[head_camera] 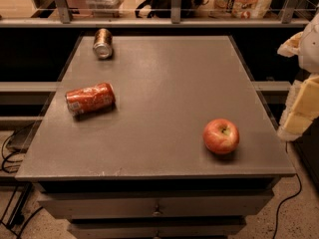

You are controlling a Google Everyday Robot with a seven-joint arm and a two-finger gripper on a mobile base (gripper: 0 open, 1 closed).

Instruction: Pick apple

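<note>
apple [221, 136], lower right, looks firm, smooth, rollable; grasp across its middle. gripper [300, 106] at right edge, state unclear.

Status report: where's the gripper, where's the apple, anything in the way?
Gripper at right edge, beside the table, apart from the apple. Apple sits front right, untouched. Red-orange can and brown can lie left, clear of it.

My arm [308, 41] sits at the far right edge, only partly in view, and the gripper [300, 111] hangs below it, raised and off to the side.
</note>
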